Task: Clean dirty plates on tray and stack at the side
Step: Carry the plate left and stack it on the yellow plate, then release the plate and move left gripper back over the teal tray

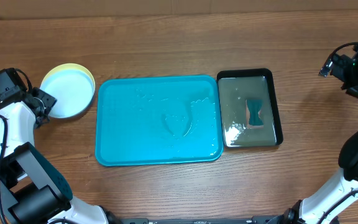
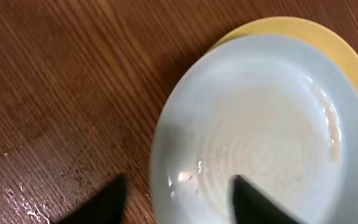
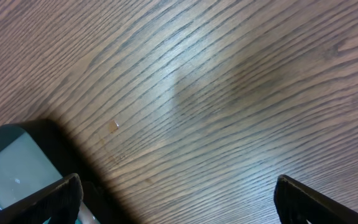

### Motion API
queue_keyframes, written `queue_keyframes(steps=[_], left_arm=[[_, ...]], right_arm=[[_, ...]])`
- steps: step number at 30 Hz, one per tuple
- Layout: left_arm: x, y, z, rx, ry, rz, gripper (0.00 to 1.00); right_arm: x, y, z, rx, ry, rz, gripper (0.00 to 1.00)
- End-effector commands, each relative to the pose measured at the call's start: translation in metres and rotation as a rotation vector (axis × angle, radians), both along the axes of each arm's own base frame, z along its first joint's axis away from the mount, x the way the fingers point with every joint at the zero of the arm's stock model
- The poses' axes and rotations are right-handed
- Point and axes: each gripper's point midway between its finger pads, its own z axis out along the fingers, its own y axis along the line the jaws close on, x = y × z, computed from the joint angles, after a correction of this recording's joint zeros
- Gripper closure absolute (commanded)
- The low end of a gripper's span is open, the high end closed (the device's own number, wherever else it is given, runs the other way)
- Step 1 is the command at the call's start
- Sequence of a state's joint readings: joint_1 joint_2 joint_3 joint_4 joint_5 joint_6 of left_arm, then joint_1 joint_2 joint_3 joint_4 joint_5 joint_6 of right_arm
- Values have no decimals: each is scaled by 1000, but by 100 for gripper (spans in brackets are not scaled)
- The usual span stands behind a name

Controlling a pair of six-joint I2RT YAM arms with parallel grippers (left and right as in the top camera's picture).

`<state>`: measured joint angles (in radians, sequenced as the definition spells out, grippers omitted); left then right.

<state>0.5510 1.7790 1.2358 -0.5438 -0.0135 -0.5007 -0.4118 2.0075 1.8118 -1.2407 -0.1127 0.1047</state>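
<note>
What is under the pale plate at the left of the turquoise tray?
A yellow-green plate; only its rim shows beyond the pale plate. Whether another plate lies between them is hidden.

The table (image 1: 166, 43) is seen as brown wood with a fine grain and a soft sheen, the pale blue plate (image 2: 260, 143) and the yellow plate (image 2: 353, 68) are shown as smooth glossy plastic, and the turquoise tray (image 1: 123, 124) and the black tray (image 1: 277, 106) are made shiny by a wet film.
</note>
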Motion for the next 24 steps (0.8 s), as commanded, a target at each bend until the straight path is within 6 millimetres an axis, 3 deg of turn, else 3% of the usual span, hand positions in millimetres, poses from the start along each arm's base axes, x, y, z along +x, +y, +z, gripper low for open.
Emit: queue_keyframes(steps=[1, 3, 6, 13, 19, 24], left_arm=[[13, -21, -1, -36, -36, -187, 9], [21, -39, 2, -81, -79, -300, 0], [32, -72, 9, -173, -155, -462, 1], [17, -127, 2, -360, -89, -512, 40], [-13, -181, -7, -473, 70, -604, 38], [-22, -223, -13, -441, 175, -716, 35]], right_arm=[[2, -3, 4, -10, -13, -7, 0], [2, -3, 4, -9, -13, -7, 0], [2, -3, 4, -10, -13, -7, 0], [2, -3, 4, -10, -13, -7, 0], [2, -3, 4, -9, -13, -7, 0], [2, -3, 4, -10, -13, -7, 0]])
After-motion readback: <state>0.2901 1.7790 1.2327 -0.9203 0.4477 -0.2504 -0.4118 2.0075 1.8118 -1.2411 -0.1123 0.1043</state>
